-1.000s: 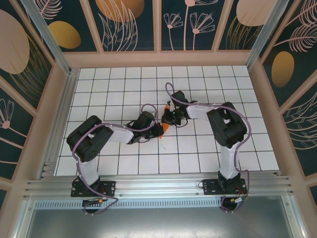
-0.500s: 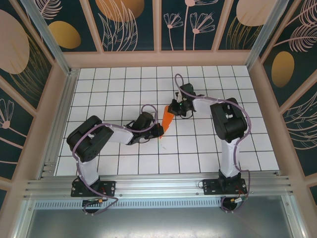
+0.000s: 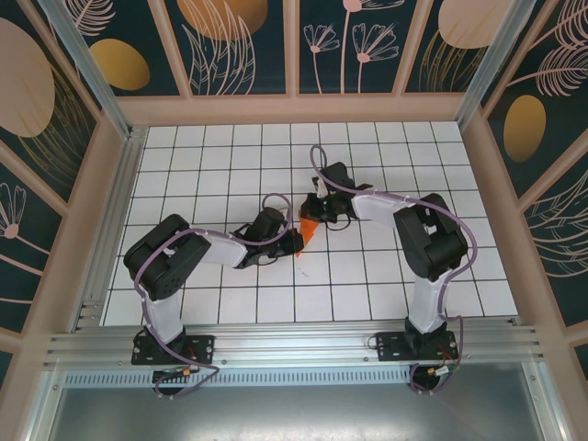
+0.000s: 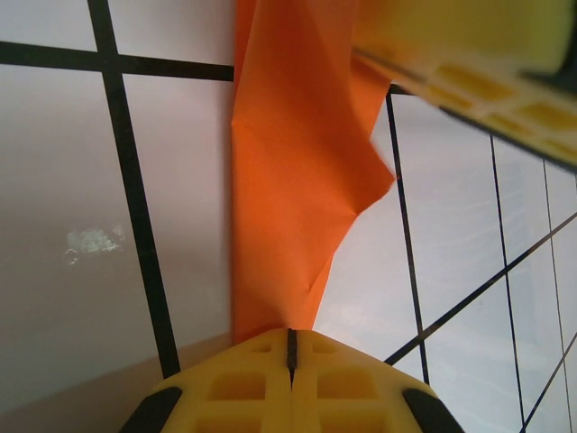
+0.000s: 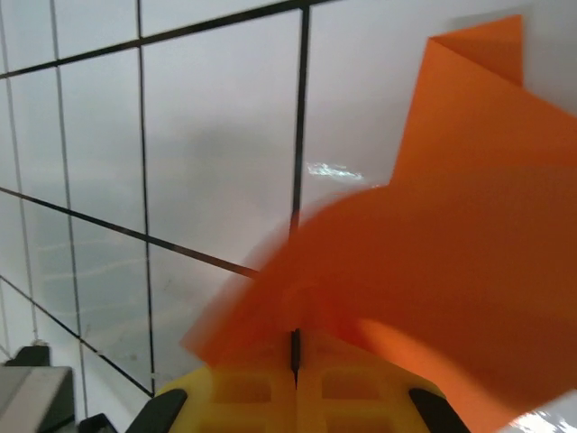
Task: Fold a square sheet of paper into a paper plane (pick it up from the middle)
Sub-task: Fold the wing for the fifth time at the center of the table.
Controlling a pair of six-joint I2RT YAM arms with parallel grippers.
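The paper plane point(image 3: 310, 230) is bright orange paper folded into a narrow layered strip, held just above the white grid table by my left gripper. My left gripper point(image 3: 296, 243) is shut on its near end; in the left wrist view the paper plane point(image 4: 297, 162) runs up from the closed left gripper point(image 4: 290, 336), creased and bulging to the right. My right gripper point(image 3: 318, 217) is shut over the far part, not gripping it. In the right wrist view the paper plane point(image 5: 451, 207) fans out, blurred, over the closed right gripper point(image 5: 295, 341). One of the right gripper's yellow fingers point(image 4: 487, 81) shows at the upper right of the left wrist view.
The white grid table point(image 3: 202, 165) is fenced by a wooden frame point(image 3: 294, 108) at the back and sides. An aluminium rail point(image 3: 294, 344) carries both arm bases at the near edge. Both forearms meet near the table's middle.
The right gripper moved a little to the right, then came back left toward the left gripper; the paper now looks shorter and bunched. The left arm stayed still.
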